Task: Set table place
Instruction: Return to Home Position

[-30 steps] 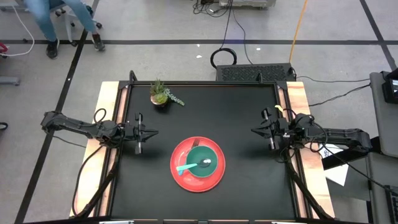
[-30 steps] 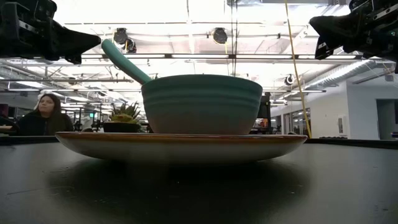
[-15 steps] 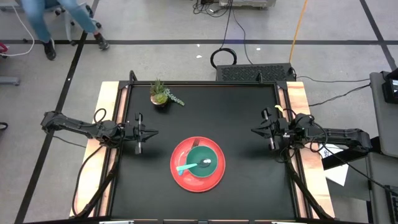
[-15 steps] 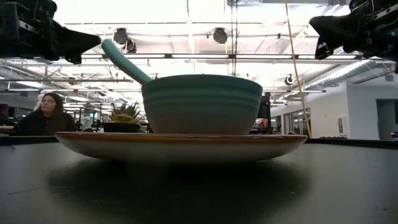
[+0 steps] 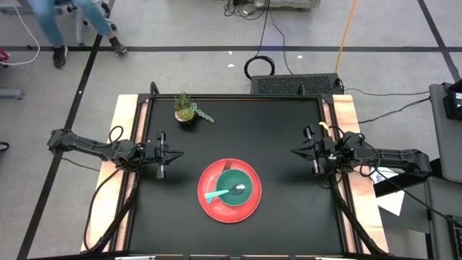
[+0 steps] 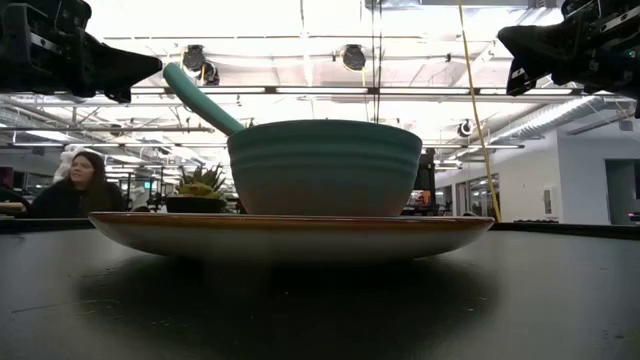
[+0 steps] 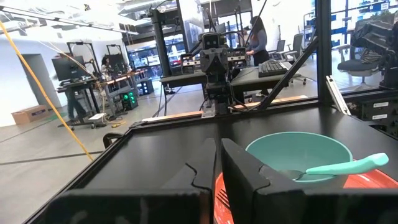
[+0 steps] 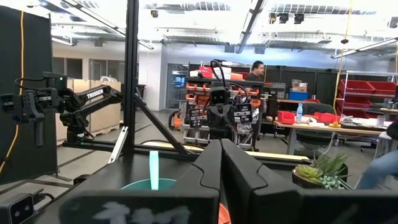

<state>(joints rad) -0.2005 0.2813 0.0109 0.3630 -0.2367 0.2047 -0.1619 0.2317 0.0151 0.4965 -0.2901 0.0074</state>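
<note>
A round red plate (image 5: 209, 204) lies on the black table (image 5: 289, 217), near its middle front. A teal bowl (image 5: 232, 183) stands on the plate. A spoon with a light-teal handle (image 5: 216, 195) lies in the bowl, its handle leaning on the bowl's rim toward the left. A fork (image 5: 228, 167) lies on the plate behind the bowl. My left gripper (image 5: 180, 154) hangs shut and empty above the table's left side. My right gripper (image 5: 294, 152) hangs shut and empty above the right side. Both point toward the table's middle.
A small potted green plant (image 5: 187, 110) stands at the table's far left. Pale wooden strips (image 5: 124, 130) run along the two short sides. A person sits in the room beyond the table in the low view (image 6: 75, 186).
</note>
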